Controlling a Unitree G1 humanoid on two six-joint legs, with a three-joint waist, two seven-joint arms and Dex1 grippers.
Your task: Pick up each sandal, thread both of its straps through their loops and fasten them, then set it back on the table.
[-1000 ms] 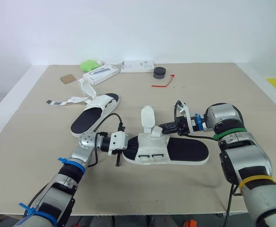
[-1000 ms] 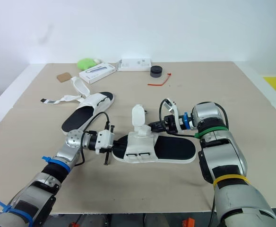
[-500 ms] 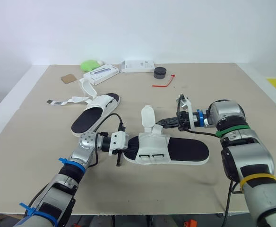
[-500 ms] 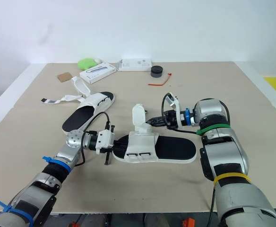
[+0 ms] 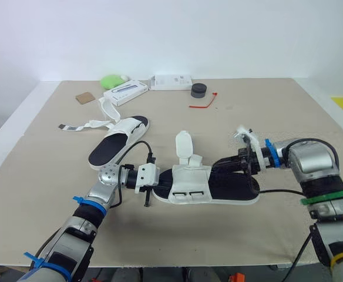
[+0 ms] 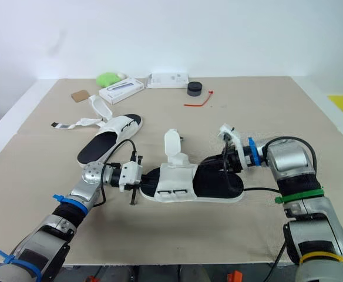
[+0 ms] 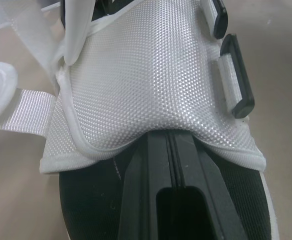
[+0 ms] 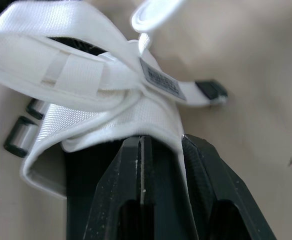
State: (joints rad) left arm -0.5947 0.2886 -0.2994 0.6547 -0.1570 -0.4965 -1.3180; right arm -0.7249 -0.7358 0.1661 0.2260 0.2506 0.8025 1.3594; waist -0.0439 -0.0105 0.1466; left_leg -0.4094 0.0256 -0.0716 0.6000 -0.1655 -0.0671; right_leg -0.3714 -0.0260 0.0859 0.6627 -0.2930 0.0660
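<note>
A brown card, a green lump, a long white box, a second white box, a black round cap and a red tie are lying along the far side of the table, well apart from both arms. 1 sandal is lying far left, its straps trailing loose to the left. The near sandal is lying in the middle, toe to the left, with its white upper over the footbed and 1 strap flap sticking up.

The left arm is reaching in low from the near left. The left gripper is lying closed on the black footbed at the toe, its 2 fingers pressed together and tucked under the upper's edge. The right arm is bending in from the right, with the right gripper reaching over the heel end to the upper. Its 2 fingers are apart.
</note>
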